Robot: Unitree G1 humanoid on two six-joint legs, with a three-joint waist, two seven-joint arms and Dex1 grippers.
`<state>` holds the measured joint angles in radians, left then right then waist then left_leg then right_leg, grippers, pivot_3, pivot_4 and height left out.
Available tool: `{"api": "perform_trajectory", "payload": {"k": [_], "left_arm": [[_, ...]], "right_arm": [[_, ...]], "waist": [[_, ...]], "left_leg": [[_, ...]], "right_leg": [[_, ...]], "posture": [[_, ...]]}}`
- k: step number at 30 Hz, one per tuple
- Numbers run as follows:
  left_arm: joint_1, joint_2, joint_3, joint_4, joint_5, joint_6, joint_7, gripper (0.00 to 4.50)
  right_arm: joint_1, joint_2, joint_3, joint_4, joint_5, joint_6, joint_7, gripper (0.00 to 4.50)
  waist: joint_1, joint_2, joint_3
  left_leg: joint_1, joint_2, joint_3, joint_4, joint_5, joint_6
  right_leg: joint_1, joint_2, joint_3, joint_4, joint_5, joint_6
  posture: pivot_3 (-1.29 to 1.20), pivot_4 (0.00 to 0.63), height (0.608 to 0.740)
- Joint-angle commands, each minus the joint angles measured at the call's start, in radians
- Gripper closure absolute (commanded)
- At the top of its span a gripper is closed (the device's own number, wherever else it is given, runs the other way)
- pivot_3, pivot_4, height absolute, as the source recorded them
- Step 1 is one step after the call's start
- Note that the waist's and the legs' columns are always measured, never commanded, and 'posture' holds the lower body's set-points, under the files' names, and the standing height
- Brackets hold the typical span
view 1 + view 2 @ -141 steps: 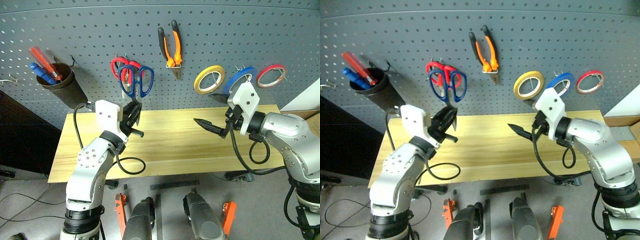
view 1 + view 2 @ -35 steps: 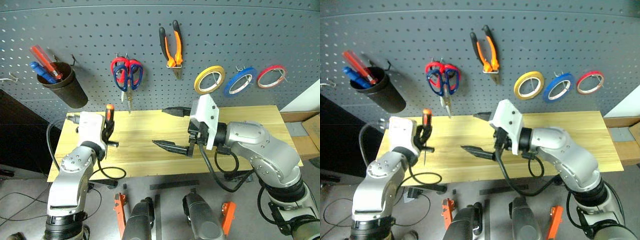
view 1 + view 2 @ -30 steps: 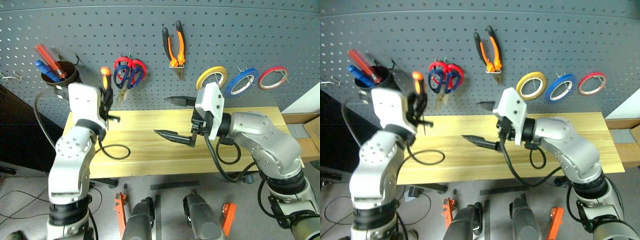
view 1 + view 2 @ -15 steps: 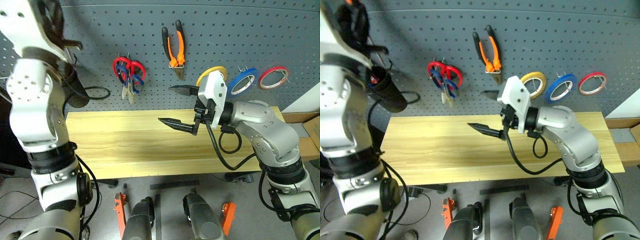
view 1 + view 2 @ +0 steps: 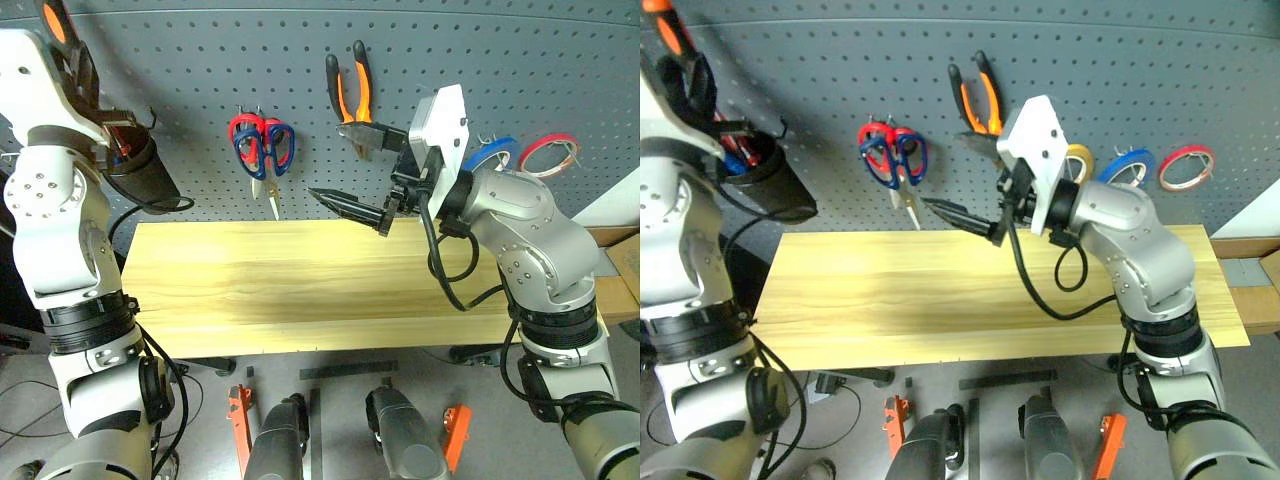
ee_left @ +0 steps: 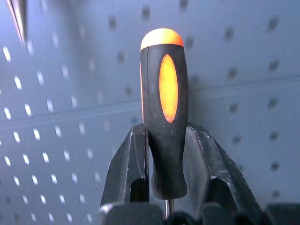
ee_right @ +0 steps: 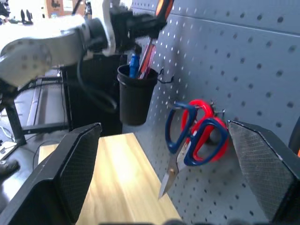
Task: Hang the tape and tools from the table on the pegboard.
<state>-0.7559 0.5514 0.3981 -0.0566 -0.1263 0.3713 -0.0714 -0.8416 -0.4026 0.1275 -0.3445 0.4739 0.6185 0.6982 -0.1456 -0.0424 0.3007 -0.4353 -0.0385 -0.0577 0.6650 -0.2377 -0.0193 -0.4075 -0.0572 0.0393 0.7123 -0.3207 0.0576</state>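
Note:
My left gripper is shut on the orange-and-black handle of the screwdriver, held high at the left of the pegboard, above a black cup; its shaft is hidden. On the pegboard hang the blue-handled scissors, the pliers and the blue tape. My right gripper stands open in front of the pliers, above the table, with nothing between its fingers.
Red-handled scissors hang behind the blue ones. A red roll and a yellow roll flank the blue tape. The black cup holds red and blue tools. A cable loops from the left arm.
My left gripper has carried the screwdriver up and to the left, from beside the cup to above it. My right gripper has risen a little and stays open.

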Motion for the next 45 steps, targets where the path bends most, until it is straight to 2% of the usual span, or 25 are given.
{"api": "perform_trajectory", "payload": {"k": [1,2,3,5,12,16,21,29,33,36,38,42,45], "left_arm": [[0.008,0.002,0.002,-0.038,0.012,-0.048,0.021,3.81],[0.011,-0.003,0.004,-0.043,0.006,-0.054,0.018,3.81],[0.011,-0.007,0.008,-0.047,0.001,-0.061,0.021,3.09],[0.009,-0.014,0.012,-0.055,0.001,-0.069,0.039,2.52],[0.003,-0.039,0.004,-0.118,0.017,-0.101,0.092,0.09],[0.004,-0.042,-0.049,-0.162,0.044,-0.123,0.081,0.04],[0.041,-0.100,-0.185,-0.278,-0.012,-0.098,-0.020,0.04],[0.228,-0.144,-0.370,-0.392,-0.175,0.054,-0.259,0.04],[0.319,-0.096,-0.428,-0.404,-0.172,0.106,-0.340,0.04],[0.402,-0.095,-0.416,-0.379,-0.152,0.156,-0.312,0.04],[0.443,-0.102,-0.420,-0.356,-0.109,0.193,-0.266,0.04],[0.585,-0.171,-0.362,-0.303,-0.086,0.138,-0.186,0.04],[0.632,-0.197,-0.343,-0.251,-0.052,0.085,-0.150,0.04]], "right_arm": [[-0.013,0.000,-0.026,-0.026,0.014,-0.010,0.002,0.00],[-0.012,-0.001,-0.027,-0.028,0.014,-0.009,0.003,0.00],[-0.011,-0.004,-0.028,-0.029,0.014,-0.009,0.003,0.00],[-0.009,-0.009,-0.031,-0.028,0.013,-0.010,0.006,0.00],[-0.008,-0.045,-0.057,-0.020,0.024,-0.011,0.033,0.00],[0.006,-0.079,-0.103,-0.027,0.056,0.005,0.046,0.00],[0.109,-0.199,-0.247,-0.097,0.136,0.086,0.039,0.00],[0.272,-0.289,-0.310,-0.207,0.157,0.121,-0.002,0.00],[0.312,-0.273,-0.289,-0.235,0.150,0.114,-0.037,0.00],[0.399,-0.263,-0.245,-0.246,0.100,0.088,-0.060,0.00],[0.468,-0.250,-0.206,-0.235,0.038,0.049,-0.088,0.00],[0.610,-0.077,-0.159,-0.094,-0.125,-0.111,-0.273,0.00],[0.665,0.009,-0.152,0.011,-0.215,-0.225,-0.350,0.00]], "waist": [[-0.001,0.000,0.000],[-0.003,0.000,0.000],[-0.004,0.000,0.000],[-0.008,0.000,0.000],[-0.026,-0.005,-0.007],[-0.034,-0.006,-0.022],[-0.028,-0.006,-0.054],[-0.076,0.006,-0.117],[-0.107,0.011,-0.138],[-0.113,0.013,-0.155],[-0.108,0.014,-0.168],[-0.101,0.012,-0.182],[-0.088,0.013,-0.190]], "left_leg": [[0.000,0.000,0.000,0.000,0.000,0.000],[0.000,0.000,0.000,0.000,0.000,0.000],[0.000,0.000,0.000,0.000,0.000,0.000],[0.000,0.000,0.000,0.000,0.000,0.000],[0.000,0.000,0.001,0.000,0.000,0.000],[0.000,0.000,0.001,0.000,0.000,0.000],[-0.001,-0.002,0.000,0.000,0.000,0.000],[0.003,0.000,0.002,0.000,-0.002,0.004],[0.004,0.000,0.002,0.001,-0.002,0.005],[0.007,0.000,0.001,0.001,0.000,0.006],[0.020,0.000,-0.002,-0.001,0.000,0.006],[0.032,-0.001,-0.003,-0.002,0.000,0.006],[0.036,-0.001,-0.003,-0.002,0.000,0.006]], "right_leg": [[0.000,0.000,0.000,0.000,0.000,0.000],[0.000,0.000,0.000,0.000,0.000,0.000],[0.000,0.000,0.000,0.000,0.000,0.000],[-0.001,0.000,0.000,0.001,0.000,0.000],[-0.001,0.000,0.000,0.001,0.000,0.000],[-0.001,0.000,0.000,0.001,0.000,0.000],[0.001,-0.002,-0.001,-0.001,0.000,0.000],[0.004,0.001,0.002,0.003,0.000,0.000],[0.004,0.002,0.003,0.005,0.000,0.000],[0.007,0.002,0.003,0.006,0.001,0.000],[0.022,0.002,0.002,0.002,0.000,0.000],[0.035,0.003,0.003,-0.002,0.000,0.000],[0.040,0.003,0.004,-0.003,0.001,0.001]], "posture": [[-0.22,0.224,0.740],[-0.22,0.223,0.740],[-0.22,0.223,0.740],[-0.22,0.216,0.740],[-0.23,0.191,0.740],[-0.22,0.165,0.740],[-0.23,0.136,0.740],[-0.26,0.093,0.740],[-0.27,0.079,0.740],[-0.26,0.065,0.740],[-0.25,0.058,0.740],[-0.22,0.042,0.740],[-0.21,0.031,0.740]]}}
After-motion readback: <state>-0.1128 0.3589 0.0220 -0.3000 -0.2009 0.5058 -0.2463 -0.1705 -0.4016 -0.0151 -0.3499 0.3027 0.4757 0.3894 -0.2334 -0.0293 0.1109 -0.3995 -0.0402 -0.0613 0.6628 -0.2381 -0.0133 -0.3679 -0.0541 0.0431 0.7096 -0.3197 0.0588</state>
